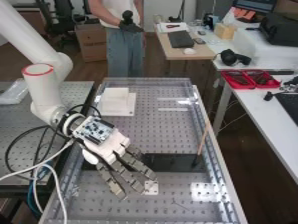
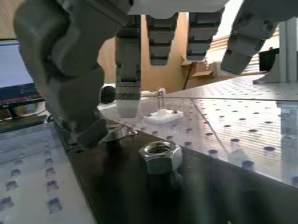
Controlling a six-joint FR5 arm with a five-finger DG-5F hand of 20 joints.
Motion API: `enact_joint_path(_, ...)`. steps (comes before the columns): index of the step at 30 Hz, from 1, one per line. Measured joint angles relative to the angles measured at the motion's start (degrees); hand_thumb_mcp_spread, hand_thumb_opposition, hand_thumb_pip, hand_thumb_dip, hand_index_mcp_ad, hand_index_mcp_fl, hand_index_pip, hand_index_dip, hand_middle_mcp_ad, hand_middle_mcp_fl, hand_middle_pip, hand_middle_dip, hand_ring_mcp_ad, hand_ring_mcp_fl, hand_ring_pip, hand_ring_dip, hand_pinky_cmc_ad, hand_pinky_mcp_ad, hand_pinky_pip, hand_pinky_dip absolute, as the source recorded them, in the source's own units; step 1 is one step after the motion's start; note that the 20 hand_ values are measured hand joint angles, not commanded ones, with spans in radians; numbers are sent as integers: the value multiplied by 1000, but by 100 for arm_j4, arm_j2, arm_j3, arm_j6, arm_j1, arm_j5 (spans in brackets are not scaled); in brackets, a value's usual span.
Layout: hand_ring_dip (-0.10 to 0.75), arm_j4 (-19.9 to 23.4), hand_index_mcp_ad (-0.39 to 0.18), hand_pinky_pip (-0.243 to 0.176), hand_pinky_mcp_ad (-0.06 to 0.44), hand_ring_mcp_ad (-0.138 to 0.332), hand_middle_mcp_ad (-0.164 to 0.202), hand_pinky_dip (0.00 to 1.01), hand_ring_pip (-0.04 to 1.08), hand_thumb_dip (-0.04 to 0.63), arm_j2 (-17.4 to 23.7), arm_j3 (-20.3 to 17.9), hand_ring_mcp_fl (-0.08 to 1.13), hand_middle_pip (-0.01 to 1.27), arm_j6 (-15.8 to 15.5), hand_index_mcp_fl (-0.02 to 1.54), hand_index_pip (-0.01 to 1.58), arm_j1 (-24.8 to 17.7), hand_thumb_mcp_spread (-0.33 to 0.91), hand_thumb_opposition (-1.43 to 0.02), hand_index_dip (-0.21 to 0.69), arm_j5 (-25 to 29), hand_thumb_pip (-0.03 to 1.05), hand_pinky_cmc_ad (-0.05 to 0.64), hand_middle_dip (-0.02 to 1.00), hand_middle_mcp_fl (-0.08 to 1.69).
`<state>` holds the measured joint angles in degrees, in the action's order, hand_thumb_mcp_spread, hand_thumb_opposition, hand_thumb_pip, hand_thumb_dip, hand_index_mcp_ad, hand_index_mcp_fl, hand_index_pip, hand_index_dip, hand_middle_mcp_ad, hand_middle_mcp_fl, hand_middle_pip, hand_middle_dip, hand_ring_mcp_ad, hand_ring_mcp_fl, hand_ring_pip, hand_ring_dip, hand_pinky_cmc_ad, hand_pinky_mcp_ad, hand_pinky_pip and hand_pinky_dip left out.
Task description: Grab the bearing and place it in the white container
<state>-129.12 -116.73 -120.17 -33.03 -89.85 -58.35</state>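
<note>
The hand (image 1: 112,149) hangs, fingers straight, apart. On the black plate (image 2: 110,180), a hex nut (image 2: 161,162) sits nearer one long edge, open room opposite; a metal piece (image 2: 118,132), unclear if the bearing, lies by the thumb (image 2: 80,102).

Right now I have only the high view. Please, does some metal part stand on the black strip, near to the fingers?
Observer: Yes, a metal hex nut stands on the black strip, with its hole facing up.
Operator: Thank you. And is there some other part close to the thumb?
Observer: Yes, a shiny metal piece is by the tip of the thumb, partly hidden. I cannot tell whether it is the bearing.
</note>
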Motion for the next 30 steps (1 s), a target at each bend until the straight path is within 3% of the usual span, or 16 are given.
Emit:
enact_joint_path(10,72,-72,-52,-120,291,164,45,283,66,269,-9,30,0,134,-6,24,1541,20,391,-859,173,-104,648,393,157,9)
enact_joint_path(12,72,-125,-51,-120,291,164,45,283,70,295,-9,36,2,138,15,24,1545,23,405,-862,173,-137,648,393,157,9)
enact_joint_path(15,72,-160,-56,-124,291,164,45,283,70,316,-6,37,2,138,22,24,1536,21,398,-883,168,-147,730,389,157,10)
enact_joint_path(28,72,-255,-56,-124,291,164,45,283,66,346,35,46,0,127,23,24,1499,-10,393,-895,168,-172,733,393,157,7)
enact_joint_path(30,72,-259,-56,-124,291,164,45,283,66,346,37,46,0,127,49,24,1499,-11,393,-895,168,-169,777,393,157,7)
